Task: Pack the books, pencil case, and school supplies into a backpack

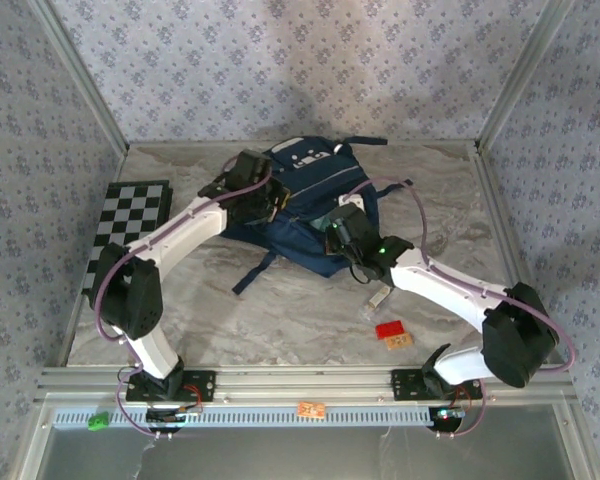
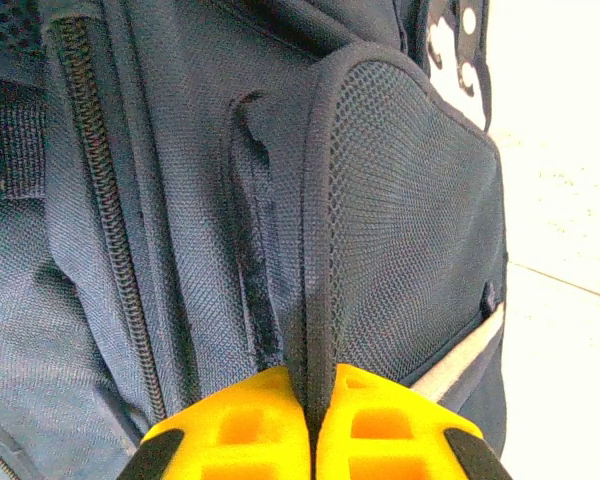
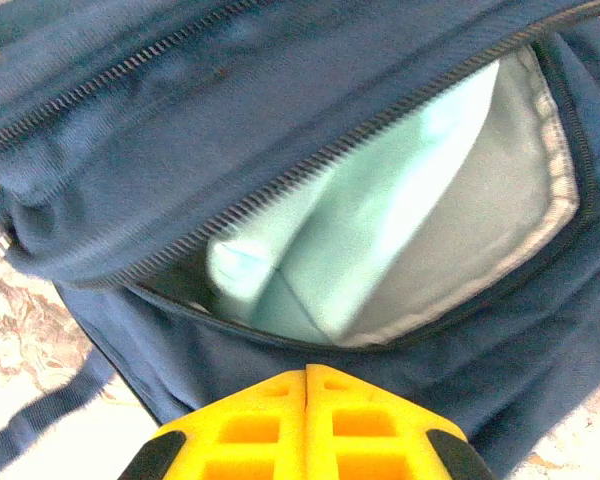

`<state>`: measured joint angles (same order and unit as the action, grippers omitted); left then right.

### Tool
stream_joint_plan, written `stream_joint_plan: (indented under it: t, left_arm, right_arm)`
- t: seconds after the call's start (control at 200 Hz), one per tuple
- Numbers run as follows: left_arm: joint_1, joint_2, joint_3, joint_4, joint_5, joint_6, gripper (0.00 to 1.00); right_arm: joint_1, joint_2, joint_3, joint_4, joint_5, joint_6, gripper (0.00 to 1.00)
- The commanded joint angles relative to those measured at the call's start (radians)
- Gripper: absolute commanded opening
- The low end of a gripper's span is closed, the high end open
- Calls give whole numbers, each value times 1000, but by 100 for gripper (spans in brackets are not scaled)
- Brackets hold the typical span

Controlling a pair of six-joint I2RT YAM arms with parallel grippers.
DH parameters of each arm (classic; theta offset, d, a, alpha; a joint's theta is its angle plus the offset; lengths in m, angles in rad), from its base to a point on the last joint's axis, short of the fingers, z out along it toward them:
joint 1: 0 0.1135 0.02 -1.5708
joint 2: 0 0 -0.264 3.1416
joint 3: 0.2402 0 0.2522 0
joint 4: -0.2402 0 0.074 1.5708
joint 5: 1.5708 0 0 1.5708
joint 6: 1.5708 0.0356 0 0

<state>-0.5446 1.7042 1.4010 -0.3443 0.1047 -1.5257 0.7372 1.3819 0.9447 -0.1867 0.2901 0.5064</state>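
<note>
The navy backpack [image 1: 305, 190] lies at the back middle of the table. My left gripper [image 1: 268, 200] sits at the bag's left side, shut on the bound edge of its mesh side pocket [image 2: 400, 200]; the yellow fingers [image 2: 250, 420] pinch that seam. My right gripper [image 1: 332, 228] is at the bag's front, shut with nothing between its fingers [image 3: 370, 420], tips against the navy fabric just below the unzipped opening. Inside that opening lies the pale teal pencil case [image 3: 360, 230]. A small clear-whitish school supply [image 1: 378, 297] rests on the table by the right arm. The books are out of view.
A black-and-white checkered board [image 1: 130, 215] lies at the left edge. A red block [image 1: 388, 329] and a small tan piece [image 1: 400, 341] sit on the marble table [image 1: 280, 320] near the front right. A backpack strap [image 1: 252, 272] trails toward the front.
</note>
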Motion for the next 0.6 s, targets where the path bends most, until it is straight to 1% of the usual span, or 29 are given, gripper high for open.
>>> stream_joint_plan:
  t: [0.0,0.025,0.09,0.14,0.2,0.255,0.32,0.375,0.42,0.5,0.555,0.595]
  left_arm:
    - [-1,-9,54,8,16,68,0]
    - [-4,-17,37,33,25,57,0]
    - [-15,-34,-1,70,40,9,0]
    - [-29,-37,-25,125,78,-42,0]
    - [-49,-34,-30,156,107,-91,0]
    - [-63,-35,-27,162,114,-116,0]
    - [-83,-43,-30,163,113,-144,0]
    - [-107,-50,-42,186,112,-181,0]
    - [-125,-51,-51,215,117,-211,0]
    - [-153,-45,-40,226,126,-243,0]
    - [-171,-39,-32,231,123,-255,0]
    - [-183,-33,-23,231,121,-260,0]
  right_arm:
    - [-2,12,5,0,-103,-60,0]
    - [0,20,10,11,-123,-64,0]
    - [24,44,35,9,-104,-13,0]
    - [43,68,53,0,-102,74,12]
    - [87,86,39,78,-127,114,16]
    - [123,93,37,96,-70,169,23]
    - [138,97,29,96,-4,197,25]
    - [146,98,13,130,20,190,32]
    - [147,106,9,156,31,170,35]
    - [148,123,34,103,99,189,38]
    - [152,121,36,99,154,175,43]
    - [150,121,43,75,192,183,44]
